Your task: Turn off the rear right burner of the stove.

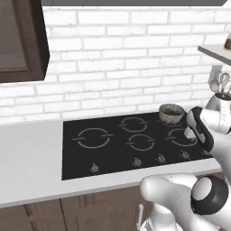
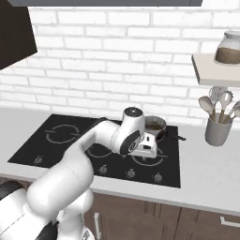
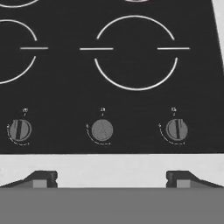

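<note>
Risk: the wrong knob could be turned, since three knobs lie in a row below the gripper (image 3: 111,179) and their small labels cannot be read; the middle knob (image 3: 102,130) sits straight ahead between the fingertips, but which burner it serves cannot be told
Cause: the knobs look alike and stand near one another, so a small sideways error on the descent would land the fingers on the left knob (image 3: 19,130) or the right knob (image 3: 176,130)
Second risk: the fingers could slip off the low round knob if it is pinched off-centre
Gripper state: fingers spread wide, nothing held between them
Stove (image 1: 81,158): flat black glass set in a pale counter (image 1: 27,167), grey ring marks, knobs along the front edge
Rear right burner (image 1: 178,123): at the back right corner of the glass, largely covered by the small grey pot (image 1: 172,113) standing on it, so little of the ring is seen
Knob look: the middle one shows a flat grey face, the two outer ones a dark bar across
</note>
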